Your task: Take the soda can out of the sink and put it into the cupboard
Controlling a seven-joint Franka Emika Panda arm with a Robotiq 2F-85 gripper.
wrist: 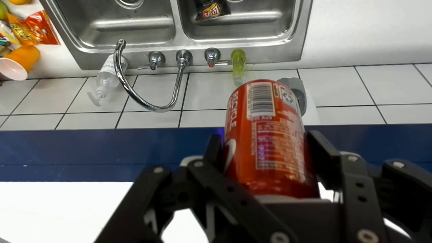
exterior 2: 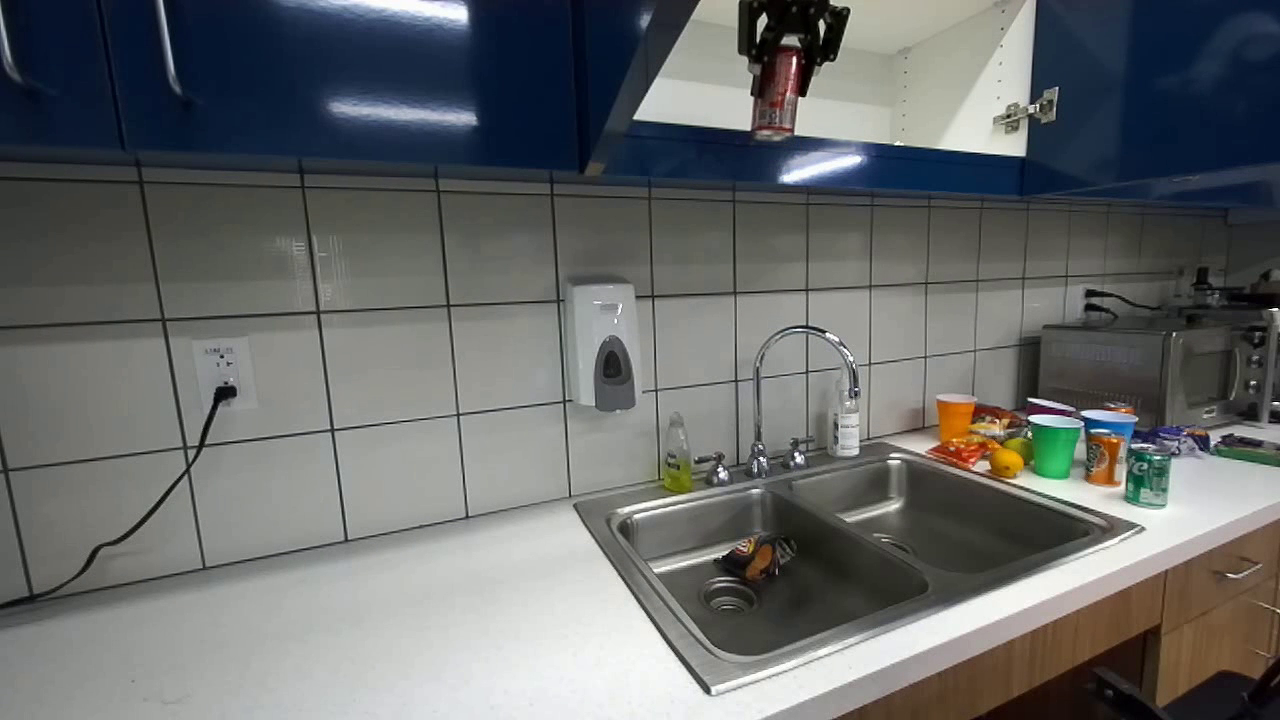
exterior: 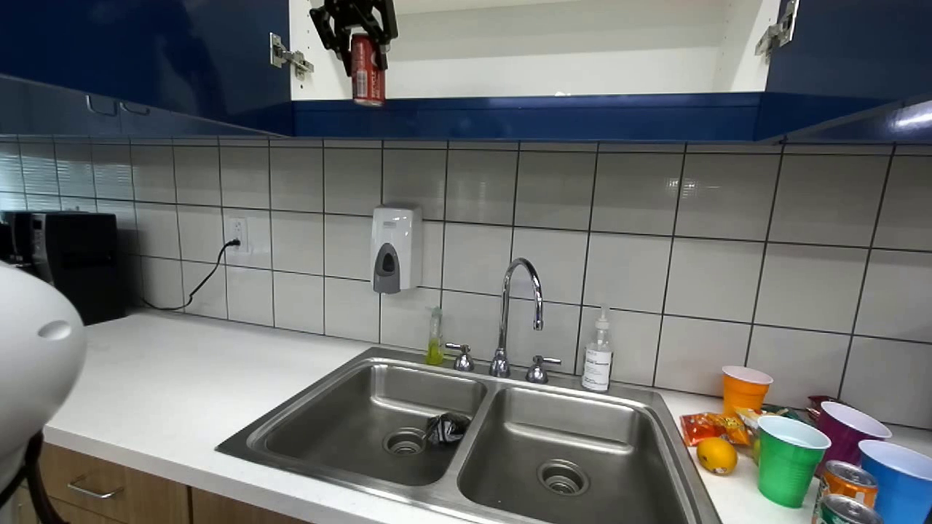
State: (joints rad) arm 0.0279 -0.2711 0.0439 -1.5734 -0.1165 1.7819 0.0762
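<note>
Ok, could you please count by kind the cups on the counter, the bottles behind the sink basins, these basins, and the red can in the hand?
Cups: 4 (orange cup, green cup, purple cup, blue cup)
Bottles: 2 (pump bottle, bottle with yellow liquid)
Sink basins: 2
Red can: 1
Total: 9

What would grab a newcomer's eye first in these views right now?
Most likely the red soda can, gripped between the black fingers up at the cupboard, vivid against the white interior. The glossy blue doors, swung open to either side, probably come next. Lower down, the coloured cups bunched on the counter beside the sink, at the right of both exterior views, stand out too.
</note>
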